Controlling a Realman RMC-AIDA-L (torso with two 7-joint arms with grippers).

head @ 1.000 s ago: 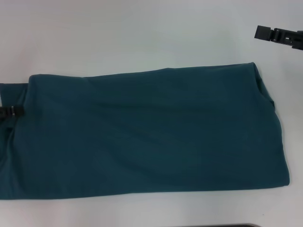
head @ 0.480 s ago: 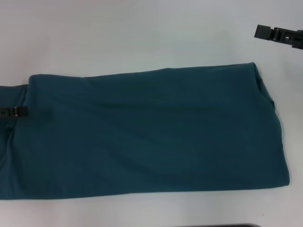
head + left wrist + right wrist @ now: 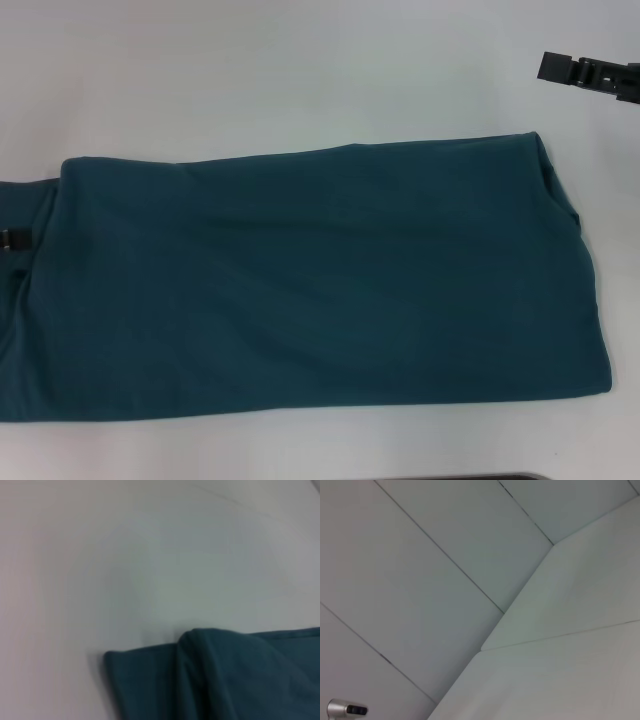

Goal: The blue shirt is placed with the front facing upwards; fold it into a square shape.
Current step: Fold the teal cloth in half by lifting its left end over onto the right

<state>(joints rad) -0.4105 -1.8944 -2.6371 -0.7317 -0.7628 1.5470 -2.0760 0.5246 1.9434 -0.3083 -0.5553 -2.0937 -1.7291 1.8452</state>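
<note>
Withdrawn toward the robot's left since the earlier frames, the left end effector (image 3: 10,239) now shows only a tip at the shirt's left end.

Whether its fingers are apart or together cannot be told. The right end effector (image 3: 590,75) is parked off the cloth at the far right, state likewise unreadable. The blue shirt (image 3: 320,285) lies as a long folded band across the white surface (image 3: 300,70), plain side up, one end layered unevenly. Risk: a grip catching only the top layer there would drag the fold apart and skew the square.
</note>
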